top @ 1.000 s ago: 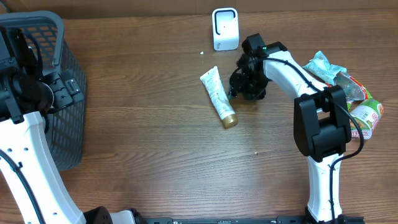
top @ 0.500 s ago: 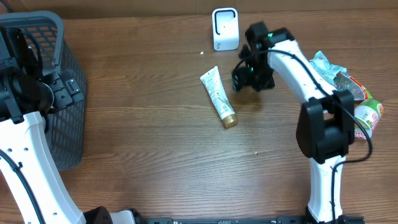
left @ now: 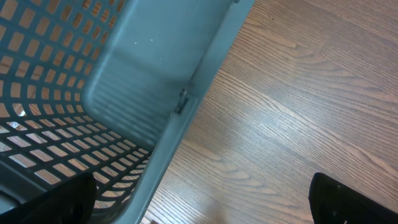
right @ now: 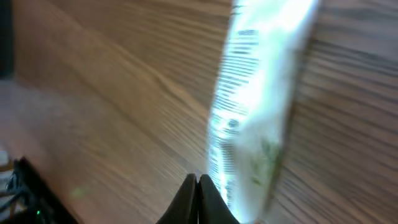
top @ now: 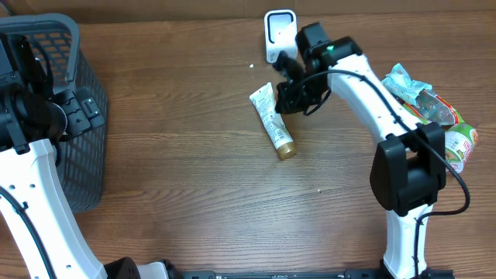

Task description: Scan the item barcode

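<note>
The item, a white tube [top: 271,118] with a gold cap, lies flat on the wooden table in front of the white barcode scanner [top: 280,35]. My right gripper [top: 284,103] hovers at the tube's right side near its flat end. In the right wrist view its fingertips [right: 198,181] are pressed together with nothing between them, and the blurred tube [right: 261,106], printed side up, lies just to their right. My left gripper [left: 201,208] stands wide open at the far left, over the edge of the basket [left: 155,68].
A dark grey mesh basket [top: 48,31] fills the table's left end. Several packaged goods [top: 434,120] are heaped at the right edge, behind the right arm. The scanner stands at the table's back edge.
My right gripper has swung up and then left, from the tube's right side to its upper end, and its jaws have closed. The tube and the left arm have not moved.
</note>
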Robot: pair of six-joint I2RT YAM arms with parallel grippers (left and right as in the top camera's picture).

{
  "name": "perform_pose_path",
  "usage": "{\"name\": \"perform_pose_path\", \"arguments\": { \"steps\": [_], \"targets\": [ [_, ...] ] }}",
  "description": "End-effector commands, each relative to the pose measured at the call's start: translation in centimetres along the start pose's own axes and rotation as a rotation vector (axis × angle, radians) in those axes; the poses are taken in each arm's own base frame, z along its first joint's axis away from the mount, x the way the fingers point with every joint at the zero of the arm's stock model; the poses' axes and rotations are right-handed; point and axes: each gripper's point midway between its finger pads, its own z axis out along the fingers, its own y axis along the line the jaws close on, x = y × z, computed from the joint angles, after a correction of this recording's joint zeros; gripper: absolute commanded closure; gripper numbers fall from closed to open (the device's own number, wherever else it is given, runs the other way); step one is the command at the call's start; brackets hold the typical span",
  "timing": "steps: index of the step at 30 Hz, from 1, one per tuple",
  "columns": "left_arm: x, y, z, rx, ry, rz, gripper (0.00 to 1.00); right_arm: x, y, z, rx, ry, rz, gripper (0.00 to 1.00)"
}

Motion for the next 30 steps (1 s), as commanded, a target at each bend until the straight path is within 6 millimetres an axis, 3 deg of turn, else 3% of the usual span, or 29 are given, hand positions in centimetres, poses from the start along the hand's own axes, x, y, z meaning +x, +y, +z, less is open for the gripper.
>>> {"name": "perform_pose_path", "arguments": {
  "steps": [1,8,16,21,26,30],
  "targets": [
    [0.0,0.1,0.0,0.003,-0.001,0.013,0.00,0.8,1.5,1.5,-0.113,0.016,-0.042,0.96],
    [0.0,0.1,0.0,0.003,-0.001,0.014,0.00,1.8,0.9,4.3,-0.154,0.010,-0.052,0.96],
    [0.0,0.1,0.0,0.003,-0.001,0.014,0.00,2.9,-1.8,7.6,-0.107,-0.018,0.010,0.96],
    [0.0,0.1,0.0,0.003,-0.001,0.013,0.00,2.8,-3.7,7.6,-0.090,-0.029,0.139,0.96],
    [0.0,0.1,0.0,0.003,-0.001,0.013,0.00,3.1,-6.1,8.9,-0.117,-0.014,0.296,0.96],
    [0.0,0.1,0.0,0.003,-0.001,0.013,0.00,2.5,-6.7,8.1,-0.143,-0.041,0.305,0.96]
  ]
}}
